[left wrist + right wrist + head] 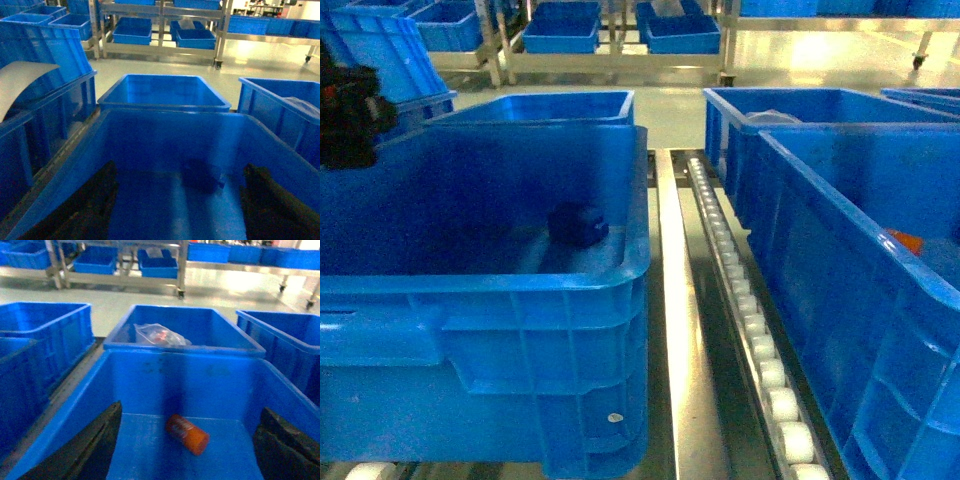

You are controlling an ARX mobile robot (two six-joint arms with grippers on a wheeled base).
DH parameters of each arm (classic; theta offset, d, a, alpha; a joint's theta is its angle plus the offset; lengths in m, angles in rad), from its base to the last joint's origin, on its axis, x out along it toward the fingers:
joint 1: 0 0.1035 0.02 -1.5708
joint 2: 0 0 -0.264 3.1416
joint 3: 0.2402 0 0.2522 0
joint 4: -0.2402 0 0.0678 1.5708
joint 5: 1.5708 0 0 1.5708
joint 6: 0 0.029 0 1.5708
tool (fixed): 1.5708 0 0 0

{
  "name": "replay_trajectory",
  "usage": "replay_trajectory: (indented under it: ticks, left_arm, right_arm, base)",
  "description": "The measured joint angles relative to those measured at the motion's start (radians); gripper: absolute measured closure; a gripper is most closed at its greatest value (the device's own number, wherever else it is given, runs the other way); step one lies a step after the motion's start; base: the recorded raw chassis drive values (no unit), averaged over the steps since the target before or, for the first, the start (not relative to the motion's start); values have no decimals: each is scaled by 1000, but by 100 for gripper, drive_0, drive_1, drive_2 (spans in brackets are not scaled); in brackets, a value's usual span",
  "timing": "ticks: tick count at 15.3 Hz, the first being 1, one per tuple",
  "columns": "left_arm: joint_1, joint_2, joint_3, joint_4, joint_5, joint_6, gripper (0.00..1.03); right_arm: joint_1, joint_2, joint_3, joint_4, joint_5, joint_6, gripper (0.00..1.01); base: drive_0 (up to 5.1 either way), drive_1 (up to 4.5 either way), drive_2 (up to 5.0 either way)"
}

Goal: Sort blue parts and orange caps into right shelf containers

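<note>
A dark navy blue part [578, 224] lies on the floor of the big blue crate [520, 290] at the left. In the left wrist view the same blue part [202, 176] lies ahead, past the fingertips. My left gripper [180, 170] hangs open over that crate [165, 114], holding nothing. An orange cylinder [188, 434] lies on its side in the right-hand crate [185, 355]. My right gripper [192, 410] is open above it and not touching it. In the head view only a sliver of the orange cylinder [905, 240] shows, inside the near right crate [840, 260], and the right gripper is out of frame.
A roller rail [750, 320] and a metal strip [675, 300] run between the left and right crates. Another crate [165, 322] behind the right one holds a clear plastic bag [160, 335]. Racks with more blue crates [560, 30] stand across the floor. My left arm [350, 110] shows black at the far left.
</note>
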Motion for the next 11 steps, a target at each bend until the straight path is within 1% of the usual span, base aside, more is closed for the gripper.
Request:
replay_trajectory:
  ticks: [3,5,6,7,8,9,10,11]
  left_arm:
    - [18,-56,-68,3,11,12,46]
    - [39,-136,-150,1,25,14,68]
    - [42,-169,-179,-3,33,14,77]
    - [49,-214,-211,-16,45,14,90]
    - [115,-336,-292,-60,112,16,101]
    - [133,-338,-331,4,111,17,101]
    - [130,-371,-363,-43,118,17,101]
    - [127,-426,-387,-83,122,17,101]
  right_arm:
    - [6,-58,-87,36,-11,13,38]
    - [6,-144,-167,44,-10,20,60]
    - [6,-175,-197,43,-10,21,69]
    - [6,-209,-231,35,-10,21,80]
    - [6,-336,-323,-3,-10,21,100]
    - [6,-384,-348,-25,-10,22,100]
    - [6,-431,-373,-47,-10,22,100]
    - [6,-430,-410,21,-10,22,100]
  base:
    - [0,0,0]
    - [0,0,0]
    - [0,0,0]
    - [0,0,0]
    - [0,0,0]
    - [0,0,0]
    - [0,0,0]
    - [0,0,0]
